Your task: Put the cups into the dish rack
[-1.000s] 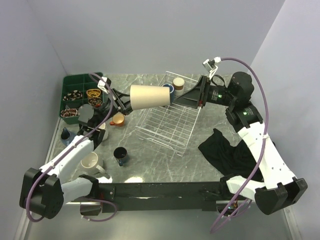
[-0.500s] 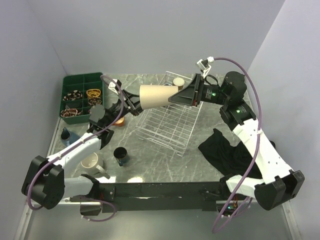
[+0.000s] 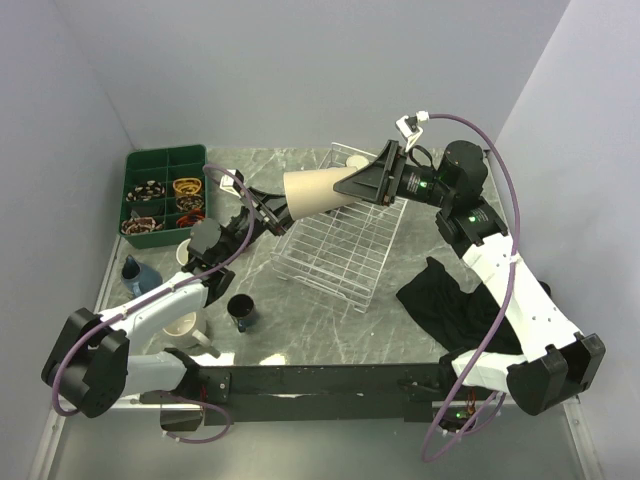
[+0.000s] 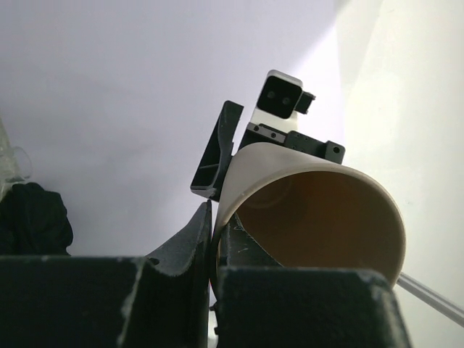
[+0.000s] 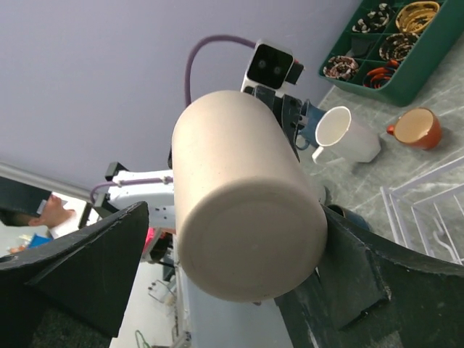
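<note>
The tall beige tumbler (image 3: pixel 315 192) hangs on its side above the far left edge of the white wire dish rack (image 3: pixel 340 250). My left gripper (image 3: pixel 272 208) is shut on its rim wall, one finger inside and one outside (image 4: pixel 214 239). My right gripper (image 3: pixel 375 183) is open, with its jaws on either side of the tumbler's closed base (image 5: pixel 246 196). The left jaw stands apart from the base and the right jaw is close against it. A dark blue mug (image 3: pixel 240 312), a cream mug (image 3: pixel 183 325) and a white mug (image 5: pixel 348 134) stand on the table at the left. A small orange cup (image 5: pixel 415 127) sits near the rack.
A dark green compartment tray (image 3: pixel 165 190) with small items sits at the back left. A black cloth (image 3: pixel 450 300) lies to the right of the rack. A small blue object (image 3: pixel 135 272) is at the left edge. Walls close in at the back, left and right.
The tumbler has moved to the right and a little down, carried by my left gripper. My right gripper's jaws now reach around its base. The left arm has stretched to the right.
</note>
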`<act>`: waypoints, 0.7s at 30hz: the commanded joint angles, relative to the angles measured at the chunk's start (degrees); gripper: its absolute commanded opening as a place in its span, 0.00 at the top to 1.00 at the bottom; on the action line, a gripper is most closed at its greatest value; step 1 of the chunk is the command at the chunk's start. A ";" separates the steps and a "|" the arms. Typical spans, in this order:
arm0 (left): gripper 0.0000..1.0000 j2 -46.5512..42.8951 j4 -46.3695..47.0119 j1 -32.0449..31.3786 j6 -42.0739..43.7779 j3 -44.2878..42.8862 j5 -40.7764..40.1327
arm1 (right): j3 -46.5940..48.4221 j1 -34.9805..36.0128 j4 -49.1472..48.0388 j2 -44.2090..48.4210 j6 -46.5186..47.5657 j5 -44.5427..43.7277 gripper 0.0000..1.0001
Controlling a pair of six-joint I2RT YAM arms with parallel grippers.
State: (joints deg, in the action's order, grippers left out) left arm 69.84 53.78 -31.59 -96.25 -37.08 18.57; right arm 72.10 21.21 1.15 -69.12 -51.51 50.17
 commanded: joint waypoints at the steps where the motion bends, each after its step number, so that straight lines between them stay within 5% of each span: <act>1: 0.99 0.12 5.89 -1.71 1.15 -0.10 -5.20 | 0.86 -0.47 -7.38 -0.57 -5.00 1.85 0.06; 9: 0.99 4.24 6.95 -4.17 1.94 -1.86 -7.14 | -2.57 -1.43 -10.99 0.74 -8.17 1.77 0.11; 12: 0.99 5.47 7.74 -4.97 1.85 -2.03 -7.41 | -3.45 -2.66 -13.01 1.10 -9.75 2.30 0.23; 19: 0.99 6.36 5.55 -6.28 4.40 -3.88 -6.88 | -8.19 -6.27 -19.32 3.64 -11.94 2.73 0.92; 21: 0.90 6.53 4.24 -6.37 4.84 -4.58 -6.18 | -9.16 -7.41 -20.04 4.08 -12.04 2.83 1.00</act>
State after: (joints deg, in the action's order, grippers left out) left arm 76.07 58.85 -37.19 -94.89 -38.52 11.11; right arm 64.03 15.53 -11.14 -68.07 -61.58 51.94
